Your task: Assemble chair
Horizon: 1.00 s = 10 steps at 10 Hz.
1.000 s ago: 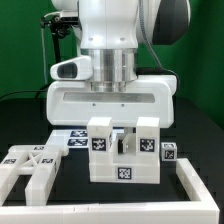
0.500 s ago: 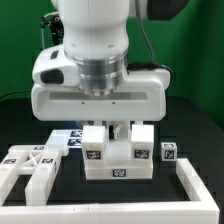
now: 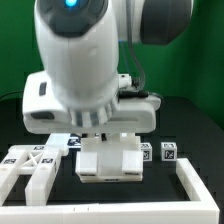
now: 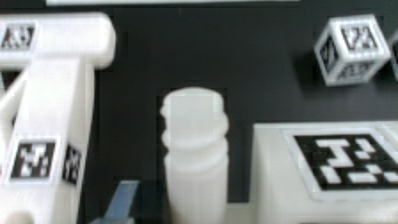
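White plastic chair (image 3: 112,163), made of chunky bars and blocks with black-and-white square marker tags, lies unassembled on the black table (image 3: 205,128); in the exterior view its main cluster, a blocky white mass, sits low in the middle, directly beneath the robot; a flat white X-braced panel (image 3: 28,165) lies toward the exterior view's left, apart from that cluster; two small white cubes (image 3: 170,152) with tags on their faces stand toward the exterior view's right, near the cluster but not touching it; a low white L-shaped wall (image 3: 192,182) runs along the front and up the exterior view's right side, with the parts inside its corner; a thin flat white marker board (image 3: 68,142) shows in part behind the cluster. Large white two-finger gripper (image 3: 105,135) leans over the cluster, the bulky arm hiding its fingers in the exterior view; its jaws are clenched on the cluster. In the wrist view a ribbed, round-topped white post (image 4: 196,140) stands in the middle against the dark table; a long white bar (image 4: 54,110) carrying tags lies slanted to one side of it, apart; a flat white piece (image 4: 347,158) with a large tag lies on the other side, just beside the post; one cube (image 4: 352,48) sits farther off.
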{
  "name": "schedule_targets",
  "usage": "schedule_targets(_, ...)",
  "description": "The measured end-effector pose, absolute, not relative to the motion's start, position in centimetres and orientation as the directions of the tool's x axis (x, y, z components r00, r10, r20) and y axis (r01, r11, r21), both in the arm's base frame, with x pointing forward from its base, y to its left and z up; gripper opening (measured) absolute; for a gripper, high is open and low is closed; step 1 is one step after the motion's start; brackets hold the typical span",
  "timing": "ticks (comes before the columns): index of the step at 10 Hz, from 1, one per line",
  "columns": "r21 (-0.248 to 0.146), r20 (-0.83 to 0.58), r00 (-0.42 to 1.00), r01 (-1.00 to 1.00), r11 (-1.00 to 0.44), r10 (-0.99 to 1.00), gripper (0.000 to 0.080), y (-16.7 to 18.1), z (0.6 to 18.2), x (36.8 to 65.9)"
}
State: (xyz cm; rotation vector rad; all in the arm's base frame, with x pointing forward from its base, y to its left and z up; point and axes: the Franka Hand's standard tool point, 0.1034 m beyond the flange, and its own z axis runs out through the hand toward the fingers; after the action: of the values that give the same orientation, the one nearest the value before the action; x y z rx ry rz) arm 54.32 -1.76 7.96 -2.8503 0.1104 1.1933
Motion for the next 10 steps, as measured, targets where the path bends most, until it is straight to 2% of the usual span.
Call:
schedule_targets(2, -0.010, -0.791, 0.611, -0.083, -0.996, -0.043, 0.0250, -1.6, 7.4, 53.7)
schedule_targets(3, -0.006, -0.844, 0.534, -0.090, -0.996, -0.043, 0.0251, -1.5, 7.7, 52.7)
schedule_targets(4, 0.008, -0.890, 0.454, -0.094, -0.996, -0.050, 0.0251, -1.7, 7.3, 52.4)
schedule_targets(6, 0.013, -0.877, 0.477, -0.081, -0.997, -0.050, 0.0251, -1.6, 7.3, 53.0)
schedule_targets(7, 0.013, -0.874, 0.483, -0.085, -0.996, -0.053, 0.0340, -1.6, 7.3, 52.8)
schedule_targets(8, 0.015, -0.876, 0.478, -0.087, -0.996, -0.056, 0.0340, -1.8, 7.0, 52.6)
schedule_targets(10, 0.016, -0.876, 0.479, -0.090, -0.996, -0.058, 0.0591, -1.9, 7.0, 52.7)
